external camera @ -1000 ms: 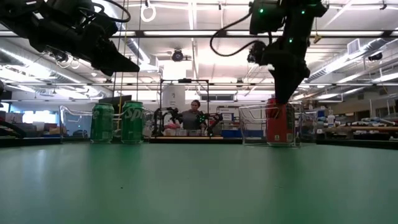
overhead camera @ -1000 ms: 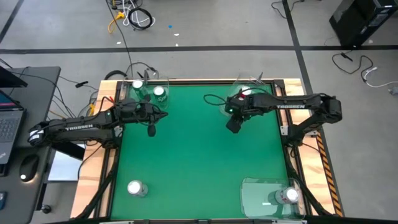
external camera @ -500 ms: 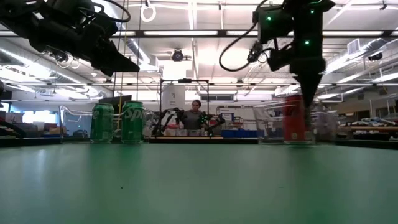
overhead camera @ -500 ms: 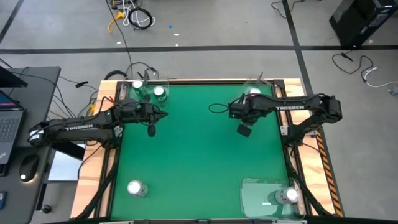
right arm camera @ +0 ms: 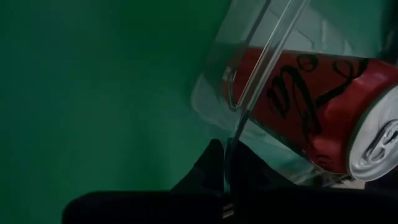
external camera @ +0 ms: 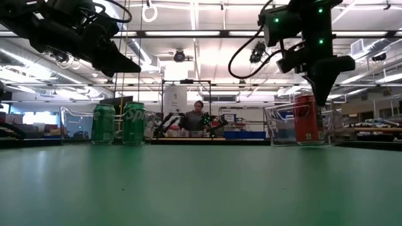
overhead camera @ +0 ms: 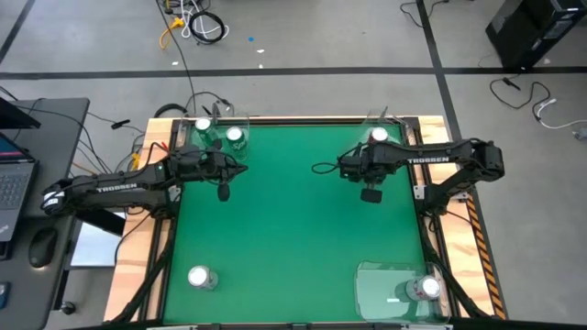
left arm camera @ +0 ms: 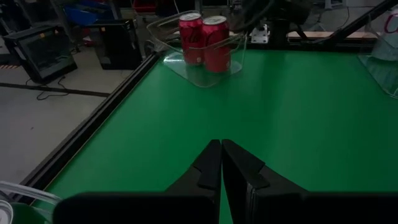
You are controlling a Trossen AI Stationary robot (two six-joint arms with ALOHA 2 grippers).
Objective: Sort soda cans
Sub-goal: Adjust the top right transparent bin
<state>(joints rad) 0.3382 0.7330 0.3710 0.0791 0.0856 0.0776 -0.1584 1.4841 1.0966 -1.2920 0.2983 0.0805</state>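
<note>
- Right gripper [overhead camera: 371, 195] — fingers closed on the clear tray's rim, near the red cans [left arm camera: 208, 40] at two o'clock.
- Left gripper [overhead camera: 223, 192] — closed, empty.
- We should lift clear of the tray [external camera: 279, 125].

Two cans [overhead camera: 217, 131] in a tray [overhead camera: 246, 122] at the tabletop's [overhead camera: 293, 229] far left corner, two cans [left arm camera: 206, 41] in the far right tray [left arm camera: 193, 71], one can [overhead camera: 201, 277] near left, one can [overhead camera: 427, 288] in the near right tray [overhead camera: 381, 286]

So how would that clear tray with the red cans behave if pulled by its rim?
The clear tray looks thin-walled, so it probably flexes where the right tool seems to pinch its rim. Holding two red cans, it likely slides on the green table rather than lifting. The upright cans might tip if jerked.
</note>
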